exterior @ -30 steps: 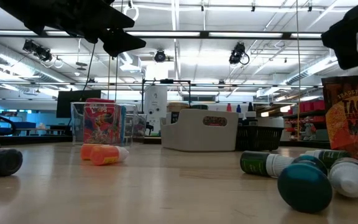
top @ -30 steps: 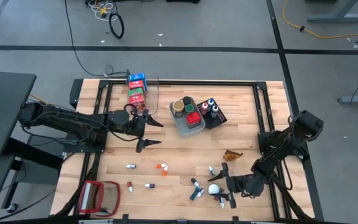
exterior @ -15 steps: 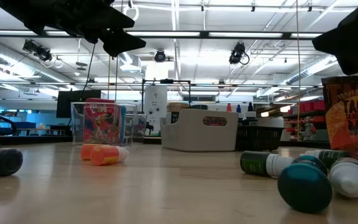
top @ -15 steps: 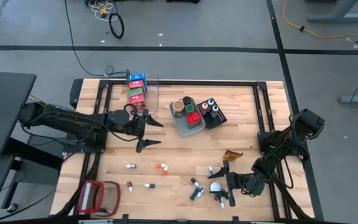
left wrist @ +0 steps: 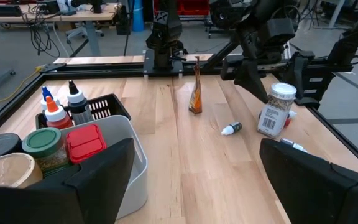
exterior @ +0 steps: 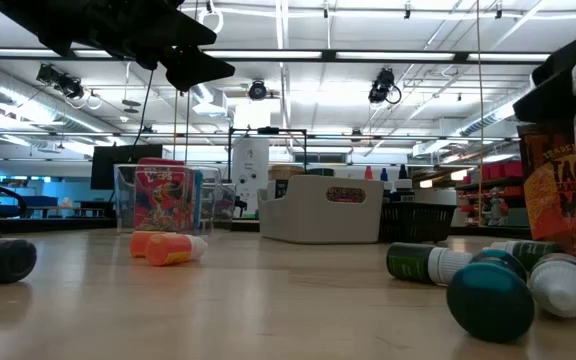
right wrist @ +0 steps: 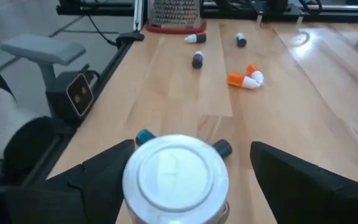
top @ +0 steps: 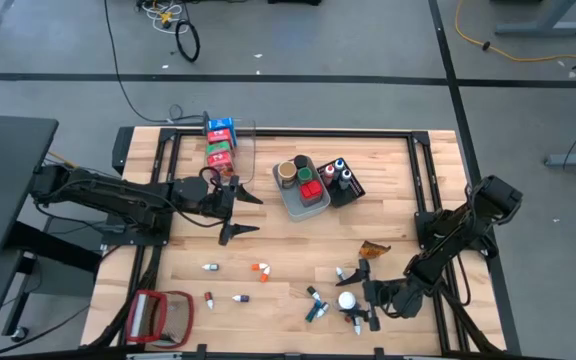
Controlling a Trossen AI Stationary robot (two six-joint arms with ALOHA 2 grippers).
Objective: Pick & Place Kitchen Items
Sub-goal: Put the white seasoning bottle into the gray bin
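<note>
Kitchen items are split between the bins at the far middle of the table and loose pieces on the near half. White-lidded jar (right wrist: 176, 171) stands upright at near right, between the right gripper (top: 361, 293) fingers, which are spread wide on either side of it; cannot tell if either finger touches it, no grasp visible. In the left wrist view the same jar shows just beside the right arm. Small teal-capped bottles (top: 315, 304) lie just left of the jar. Orange bottle (top: 260, 269) lies near table centre, with more tiny bottles (top: 210, 267) scattered left of it. Brown pouch (top: 372, 248) stands upright just beyond the right gripper.

Left gripper (top: 240, 214) hovers above the table at left-centre, fingers released wide apart, holding nothing. Grey bin (top: 290, 201) to its right holds a green-lidded jar (left wrist: 41, 141), a red carton (left wrist: 84, 140) and a tan-lidded tin (top: 287, 171). Black bin (top: 355, 188) touching its right side holds upright bottles (left wrist: 74, 99). Clear bin (top: 247, 140) at far left-centre holds cartons (top: 220, 142) in a row. Red-framed object (top: 160, 315) lies at the near left corner.
</note>
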